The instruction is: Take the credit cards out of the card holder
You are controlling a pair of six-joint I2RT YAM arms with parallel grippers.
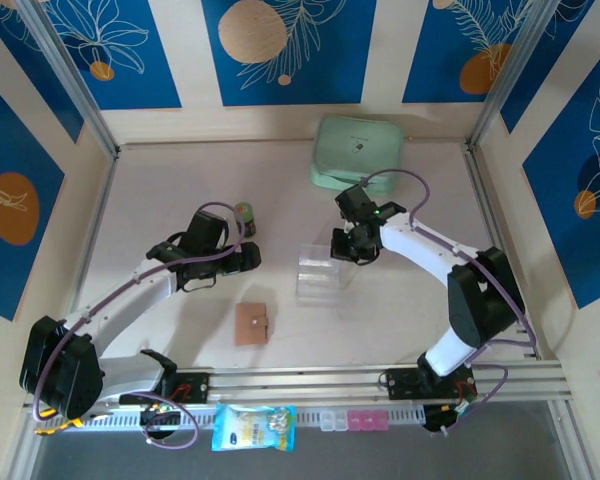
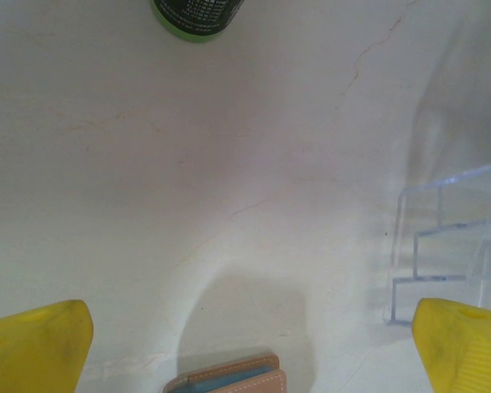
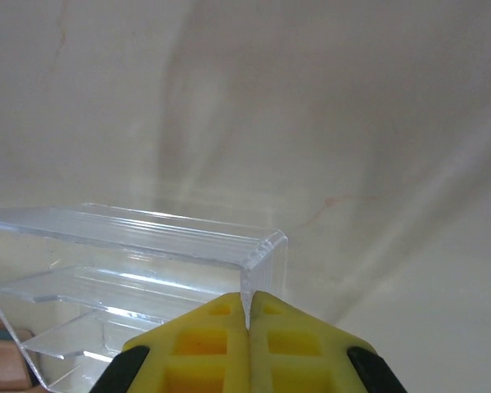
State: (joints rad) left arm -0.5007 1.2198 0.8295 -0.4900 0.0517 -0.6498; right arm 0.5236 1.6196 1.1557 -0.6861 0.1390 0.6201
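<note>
My left gripper is hanging wide open. The card holder is lying closed just behind it, toward my bases, so this arm is nearer. My right gripper is pinching the clear tray.

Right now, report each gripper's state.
Left gripper: open, holding nothing.
Right gripper: closed on the edge of the clear tray.

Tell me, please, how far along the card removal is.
Nothing done yet: the small tan leather-like wallet lies folded shut, no cards out. In hand: the right gripper is shut on the clear plastic tray; the left gripper hangs open. Left: opening it, pulling cards.
</note>
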